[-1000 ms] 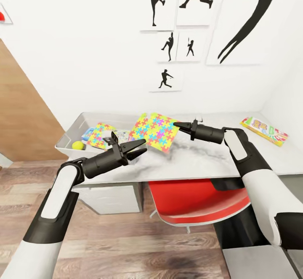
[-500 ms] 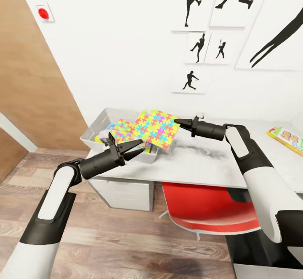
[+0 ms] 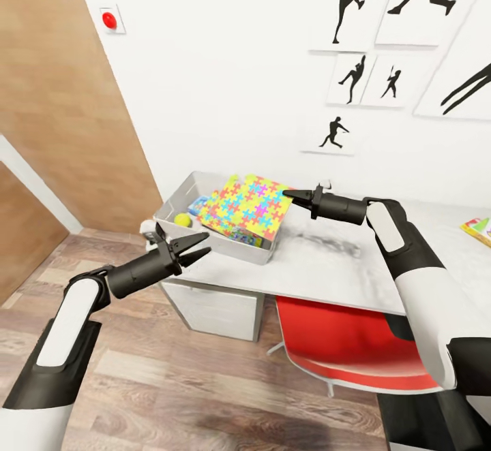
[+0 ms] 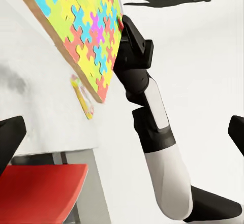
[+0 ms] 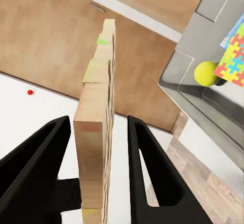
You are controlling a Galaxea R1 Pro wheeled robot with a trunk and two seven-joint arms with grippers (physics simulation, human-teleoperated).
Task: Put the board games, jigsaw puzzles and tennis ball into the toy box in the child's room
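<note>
Meanwhile, head view: right gripper (image 3: 290,195) pinches a puzzle (image 3: 247,207) by its corner, tilted over the toy box (image 3: 179,193) at the desk's (image 3: 327,263) left end; ball (image 3: 181,220) inside. Risk: thin corner grip may slip, dropping it outside. Left gripper (image 3: 192,249) hangs spread, empty, off desk's front edge.

L wrist: right arm (image 4: 152,127) rises steeply to the puzzle.

R wrist: fingers (image 5: 147,168) flank puzzle edge-on.

Long light-grey table (image 3: 341,260) against the white wall, above a wood plank floor (image 3: 170,383). At its left end, resting on the top: light grey toy box (image 3: 179,195). At the far right edge, lying flat on the top: corner of a colourful printed box (image 3: 481,228), probably a board game, well apart from the bin
</note>
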